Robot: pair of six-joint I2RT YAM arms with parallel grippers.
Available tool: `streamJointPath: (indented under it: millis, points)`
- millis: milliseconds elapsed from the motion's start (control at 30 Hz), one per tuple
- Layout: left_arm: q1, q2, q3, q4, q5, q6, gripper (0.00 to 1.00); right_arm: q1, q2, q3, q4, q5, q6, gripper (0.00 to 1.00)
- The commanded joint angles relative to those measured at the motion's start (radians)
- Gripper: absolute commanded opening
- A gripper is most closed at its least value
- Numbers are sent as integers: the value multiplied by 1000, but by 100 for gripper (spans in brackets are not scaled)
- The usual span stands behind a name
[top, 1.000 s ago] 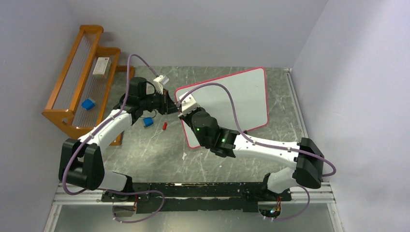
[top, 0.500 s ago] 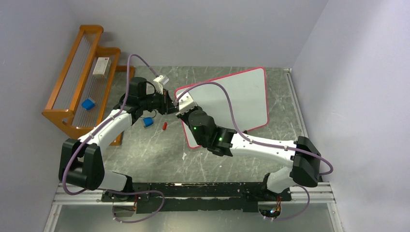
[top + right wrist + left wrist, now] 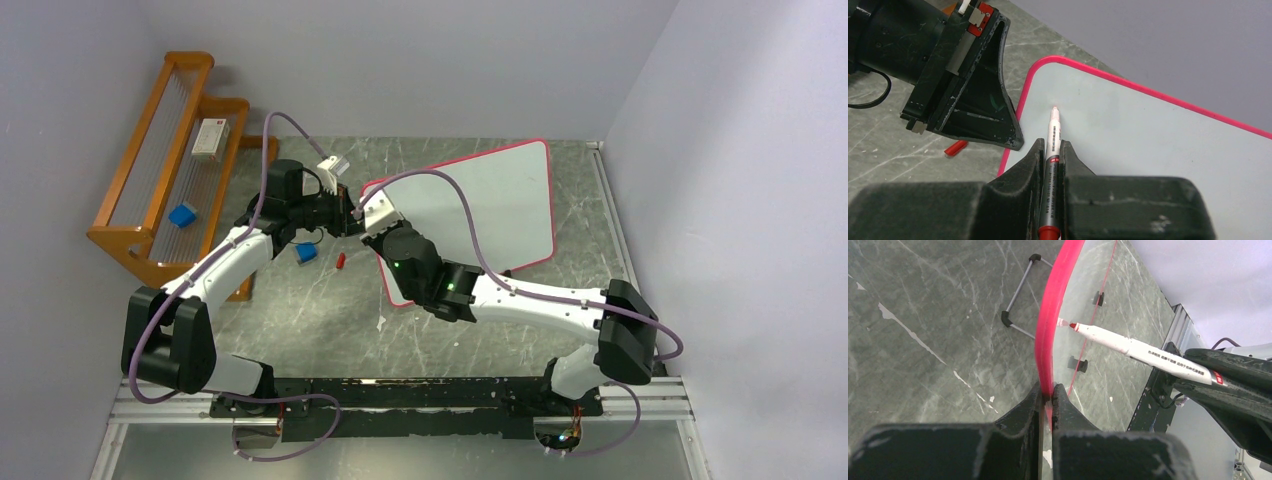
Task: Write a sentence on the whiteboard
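Observation:
The whiteboard (image 3: pixel 495 200) is white with a red-pink border and stands tilted on the table. My left gripper (image 3: pixel 352 222) is shut on its left edge; the wrist view shows the pink rim (image 3: pixel 1053 325) pinched between my fingers (image 3: pixel 1048 397). My right gripper (image 3: pixel 372 228) is shut on a white marker (image 3: pixel 1053 137) with a red tip. The tip (image 3: pixel 1072 326) is at the board's upper left corner, touching or just off the surface (image 3: pixel 1148 135). The board shows no writing.
A red marker cap (image 3: pixel 340 261) and a small blue object (image 3: pixel 307 253) lie on the table left of the board. An orange wooden rack (image 3: pixel 170 190) stands at the far left, holding a box and a blue block. Grey walls enclose the table.
My right arm has barely moved. My left gripper has stayed on the board's edge.

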Motion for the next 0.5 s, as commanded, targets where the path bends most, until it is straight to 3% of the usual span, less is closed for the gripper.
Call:
streamJointPath:
  millis: [0, 467]
  points:
    - [8, -21, 2, -25, -46, 31, 5, 6, 13, 37, 0, 32, -1, 0]
    - [6, -22, 1, -23, -42, 34, 5, 6, 12, 31, 2, 71, -18, 0]
